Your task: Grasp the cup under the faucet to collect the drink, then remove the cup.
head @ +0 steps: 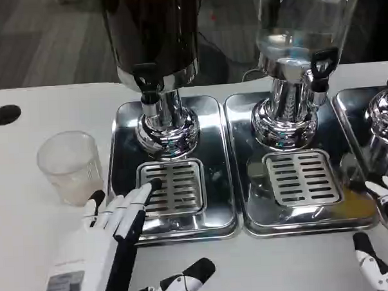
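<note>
A clear plastic cup point(69, 167) stands upright on the white table, left of the steel drip tray point(123, 123). The dark drink dispenser point(151, 31) rises at the back of that tray, its black faucet point(147, 80) above the slotted grate point(172, 186). My left hand point(118, 242) lies just right of and below the cup, fingers spread, holding nothing, its fingertips reaching the grate's left edge. At the lower right corner my right hand point(385, 240) hangs open near the second tray's edge, partly cut off by the frame.
A second dispenser point(298, 25) with clear liquid stands on its own steel tray point(241, 127) to the right. A third dispenser's base point(386, 121) shows at the far right. A black round hole point(6, 114) sits in the table at far left.
</note>
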`<state>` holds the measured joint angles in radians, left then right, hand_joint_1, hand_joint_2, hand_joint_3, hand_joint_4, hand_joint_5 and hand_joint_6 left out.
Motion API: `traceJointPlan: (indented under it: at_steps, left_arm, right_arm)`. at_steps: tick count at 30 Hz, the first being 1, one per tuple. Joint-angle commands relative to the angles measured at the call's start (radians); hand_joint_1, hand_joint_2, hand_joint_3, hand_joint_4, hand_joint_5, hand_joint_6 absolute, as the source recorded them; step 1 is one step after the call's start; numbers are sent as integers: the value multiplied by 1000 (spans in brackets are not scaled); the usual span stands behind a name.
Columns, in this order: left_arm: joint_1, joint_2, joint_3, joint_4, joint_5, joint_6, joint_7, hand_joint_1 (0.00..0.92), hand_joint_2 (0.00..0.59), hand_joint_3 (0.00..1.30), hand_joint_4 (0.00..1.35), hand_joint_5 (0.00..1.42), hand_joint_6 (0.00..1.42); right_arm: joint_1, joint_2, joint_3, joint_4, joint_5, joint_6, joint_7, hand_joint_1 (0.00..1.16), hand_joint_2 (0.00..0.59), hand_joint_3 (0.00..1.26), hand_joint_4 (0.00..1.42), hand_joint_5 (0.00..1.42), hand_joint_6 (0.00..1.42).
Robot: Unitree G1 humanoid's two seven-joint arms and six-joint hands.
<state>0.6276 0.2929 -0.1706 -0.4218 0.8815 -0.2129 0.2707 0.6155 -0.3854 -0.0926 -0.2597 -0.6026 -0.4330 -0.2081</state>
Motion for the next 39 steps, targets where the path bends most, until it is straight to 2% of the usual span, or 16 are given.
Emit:
traceJointPlan:
  at_steps: [1, 16, 34, 39]
  left_arm:
    - [5, -1, -5, -13, 24, 3, 8, 0, 112, 124, 52, 136, 0]
    - [13, -8, -5, -40, 73, 13, 7, 0, 112, 124, 59, 132, 0]
    - [24, -6, 18, -27, 36, -4, 18, 0, 109, 124, 62, 127, 0]
    - [15, -8, 39, -19, -15, -13, 23, 0, 109, 124, 62, 127, 0]
  right_arm:
    - [7, 2, -6, -1, 2, -17, -3, 565, 461, 199, 89, 45, 0]
    - [12, 3, -12, -9, -1, -19, -1, 564, 458, 200, 87, 48, 0]
    - [20, 21, -4, -7, -4, -20, 0, 562, 458, 208, 87, 48, 0]
    - [30, 22, -12, -4, 0, -27, -3, 562, 458, 208, 87, 49, 0]
